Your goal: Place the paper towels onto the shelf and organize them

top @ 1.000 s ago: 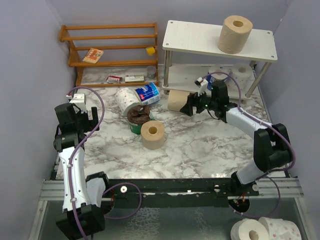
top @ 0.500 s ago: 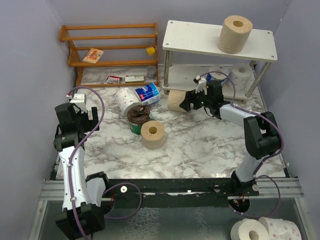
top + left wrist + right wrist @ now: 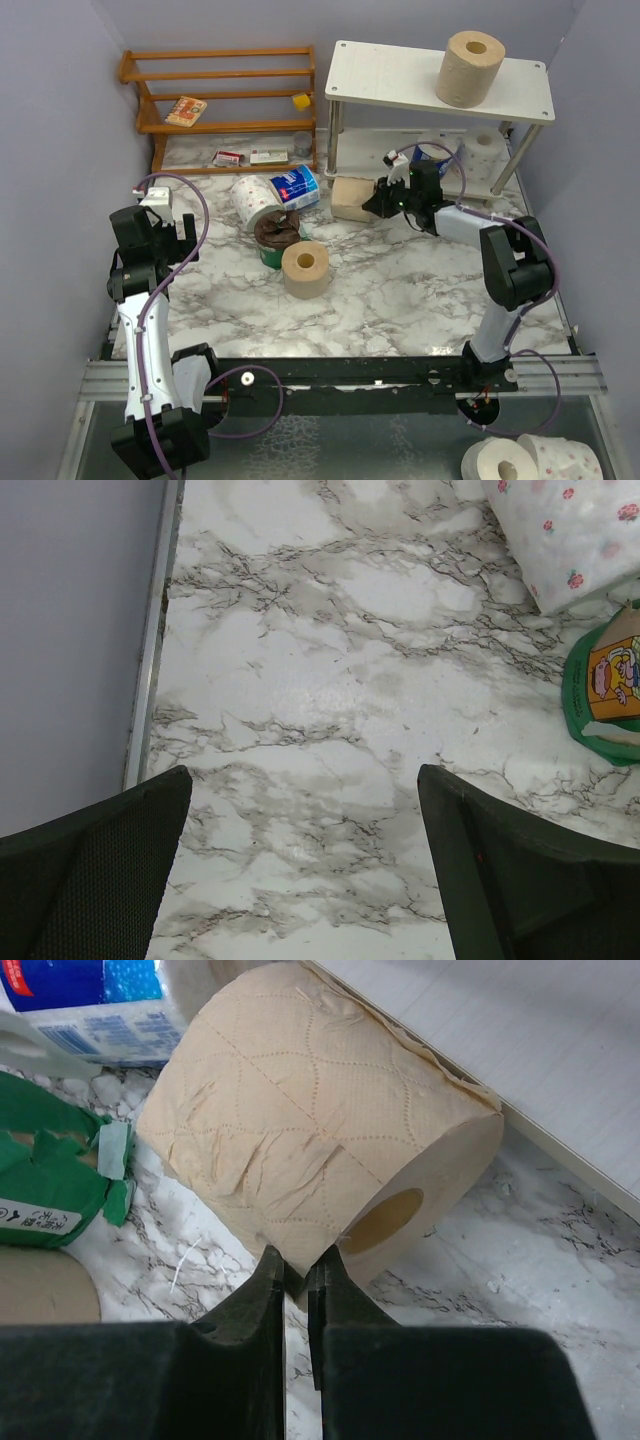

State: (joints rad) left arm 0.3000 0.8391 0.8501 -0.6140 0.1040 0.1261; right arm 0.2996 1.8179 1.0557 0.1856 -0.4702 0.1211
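Observation:
A tan paper towel roll (image 3: 348,198) (image 3: 310,1130) lies on its side by the lower tier of the white shelf (image 3: 400,72) (image 3: 520,1040). My right gripper (image 3: 373,200) (image 3: 297,1265) is shut on its near rim, with a fold of paper pinched between the jaws. Another tan roll (image 3: 471,68) stands on the shelf's top tier, and a third (image 3: 305,268) stands mid-table. A white pink-dotted roll (image 3: 255,200) (image 3: 570,530) and a blue-wrapped roll (image 3: 296,187) (image 3: 90,1000) lie left of the held roll. My left gripper (image 3: 178,235) (image 3: 305,780) is open over bare marble.
A green and brown wrapped roll stands between the other rolls. A white roll (image 3: 484,145) sits on the shelf's lower tier. The wooden rack (image 3: 220,100) with small items stands at back left. Two more white rolls (image 3: 520,460) lie off the table's near right corner.
My right gripper has moved down to the lying tan roll and shut on its rim. The left arm has not moved.

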